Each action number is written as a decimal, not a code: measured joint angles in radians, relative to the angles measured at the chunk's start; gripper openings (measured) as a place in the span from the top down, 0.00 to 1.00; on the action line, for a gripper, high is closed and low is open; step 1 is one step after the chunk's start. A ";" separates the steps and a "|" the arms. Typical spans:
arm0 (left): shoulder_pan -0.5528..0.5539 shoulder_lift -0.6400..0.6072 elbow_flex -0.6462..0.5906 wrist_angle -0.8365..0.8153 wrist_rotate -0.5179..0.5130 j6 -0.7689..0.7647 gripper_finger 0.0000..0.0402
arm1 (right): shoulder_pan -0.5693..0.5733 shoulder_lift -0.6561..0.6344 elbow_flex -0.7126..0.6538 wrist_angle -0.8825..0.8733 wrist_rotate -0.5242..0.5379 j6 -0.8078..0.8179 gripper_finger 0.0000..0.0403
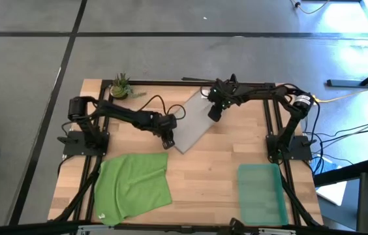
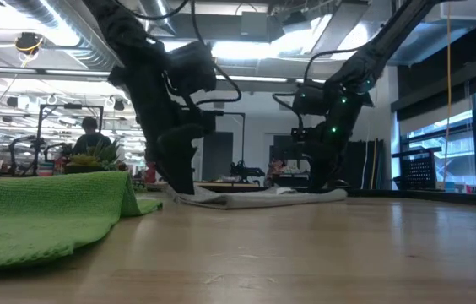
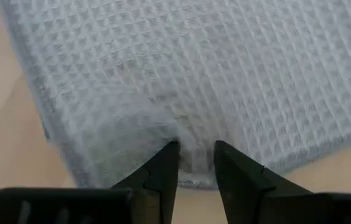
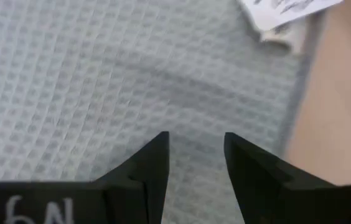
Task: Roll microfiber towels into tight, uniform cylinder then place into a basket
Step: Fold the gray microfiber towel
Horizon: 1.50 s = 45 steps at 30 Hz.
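From above, the grey towel [image 1: 197, 121] was seen laid flat and slantwise across the far middle of the wooden table [image 1: 203, 176]. The left gripper [image 1: 167, 139] was set at its near left corner and the right gripper [image 1: 214, 112] over its far right part, presumably so that the cloth could be taken from two sides and rolled. The green towel [image 1: 134, 186] was spread at the near left, well apart, and the basket [image 1: 261, 193] was left at the near right, nothing in it. A small potted plant [image 1: 120, 86] was stood at the far left corner.

At table height, both arms were seen lowered onto the grey towel [image 2: 255, 198], which lay thin and unrolled; a workshop with ceiling lights and a seated person [image 2: 92, 132] was shown beyond.

Past the left wrist, the fingers [image 3: 163, 171] were spread narrowly, a raised pucker of waffle weave lying between them at the hem, apparently not yet pinched.

Past the right wrist, the fingers [image 4: 154, 162] were parted above flat cloth, nothing grasped, the white tag [image 4: 287, 15] lying beyond.
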 joint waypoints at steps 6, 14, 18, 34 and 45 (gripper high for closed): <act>0.023 -0.079 0.024 -0.004 -0.055 0.010 0.75 | 0.013 0.000 0.093 -0.150 -0.001 -0.003 0.62; 0.083 -0.087 0.019 -0.027 -0.118 0.035 0.75 | 0.031 0.000 0.092 -0.271 -0.156 0.004 0.62; 0.094 -0.061 -0.004 -0.021 -0.104 0.034 0.75 | 0.036 0.000 0.039 -0.222 -0.172 0.010 0.62; 0.003 0.007 -0.009 -0.005 0.013 -0.023 0.75 | 0.032 0.000 -0.015 0.008 -0.052 -0.002 0.62; -0.058 -0.052 -0.014 0.009 0.004 0.019 0.75 | 0.034 -0.048 0.059 -0.083 -0.018 0.002 0.62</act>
